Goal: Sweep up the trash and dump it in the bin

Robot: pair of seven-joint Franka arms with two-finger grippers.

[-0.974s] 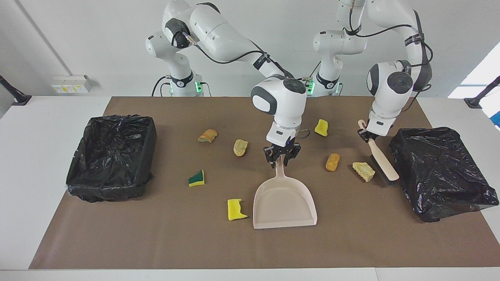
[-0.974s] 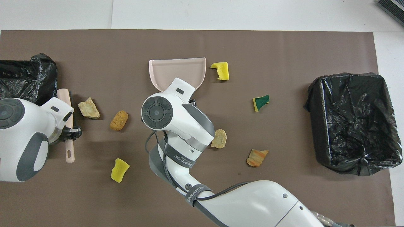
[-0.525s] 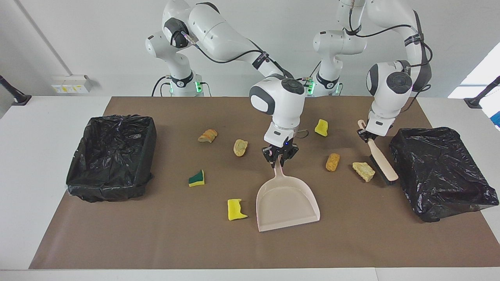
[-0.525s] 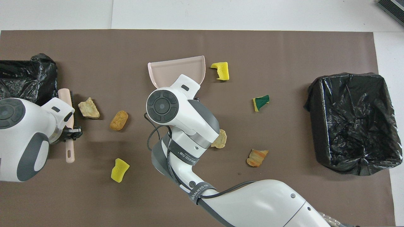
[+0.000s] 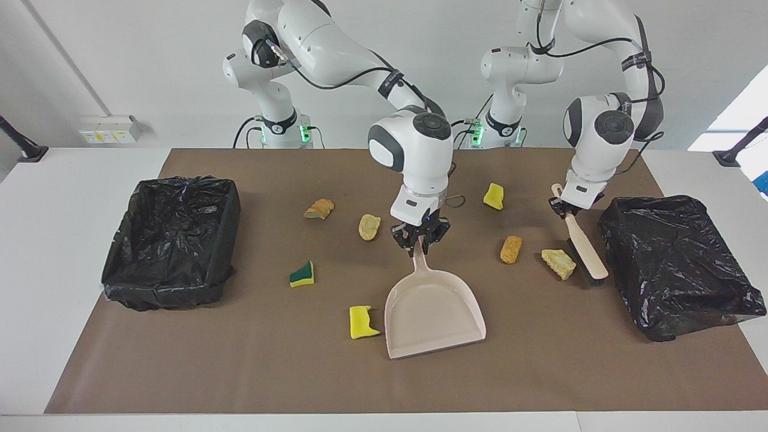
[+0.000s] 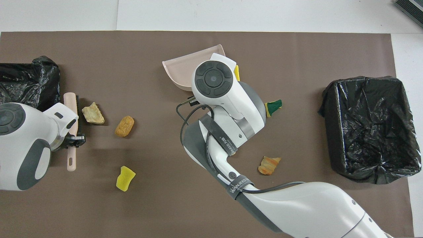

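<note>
My right gripper (image 5: 419, 239) is shut on the handle of the beige dustpan (image 5: 435, 312), whose mouth faces away from the robots. A yellow sponge bit (image 5: 362, 322) lies right beside the pan's side wall. My left gripper (image 5: 563, 207) is shut on the handle of the beige brush (image 5: 587, 255), with its bristles down on the mat beside a tan chunk (image 5: 558, 263). An orange-brown chunk (image 5: 511, 249), another yellow sponge bit (image 5: 494, 195), a tan chunk (image 5: 369, 227), an orange bread piece (image 5: 319, 208) and a green-and-yellow wedge (image 5: 302, 274) lie scattered on the mat.
A black-lined bin (image 5: 171, 240) stands at the right arm's end of the brown mat (image 5: 240, 372). A second black-lined bin (image 5: 678, 258) stands at the left arm's end, close beside the brush. In the overhead view my right arm hides its gripper and part of the dustpan (image 6: 178, 71).
My right gripper has carried the dustpan toward the right arm's end and turned it, so its side now sits next to the yellow sponge bit. The left gripper and brush barely moved.
</note>
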